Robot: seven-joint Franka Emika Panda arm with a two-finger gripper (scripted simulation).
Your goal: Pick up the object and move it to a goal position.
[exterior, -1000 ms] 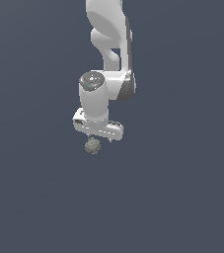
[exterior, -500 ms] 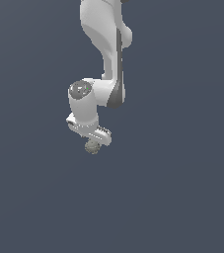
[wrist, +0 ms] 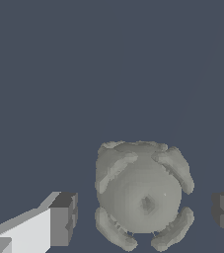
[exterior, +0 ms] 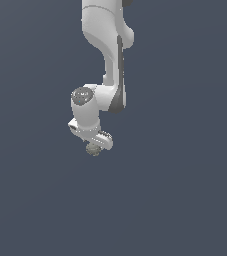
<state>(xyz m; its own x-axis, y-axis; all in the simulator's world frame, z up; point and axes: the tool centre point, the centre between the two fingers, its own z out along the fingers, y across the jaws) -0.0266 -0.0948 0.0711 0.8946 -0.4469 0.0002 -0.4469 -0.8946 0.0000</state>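
In the exterior view I see the white arm (exterior: 107,45) coming down from the top centre of the frame, with the tool (exterior: 96,145) sitting a little left of centre and slightly above the middle. The ball (exterior: 93,149) shows just under the tool, touching its lower end, as a small grey-tan knob against the plain slate-blue background. It is much smaller than the tool's white body.

My wrist view gives a far better look at it. The ball (wrist: 142,195) fills the lower centre of the frame. It is roundish and grey-tan, with a smooth paler dome in the middle that carries a small dark dimple. Around that dome run raised, curved ridges, like thick petals or claws: two arching over the upper part and two curling round the lower part. The shading is mottled, darker in the grooves.

The fingertips (wrist: 63,219) are dark grey blocks, one at lower left and one at the lower right edge. They stand spread to either side of the ball, with a visible gap of background between each pad and its surface. From the exterior view alone I cannot tell whether anything grips it.
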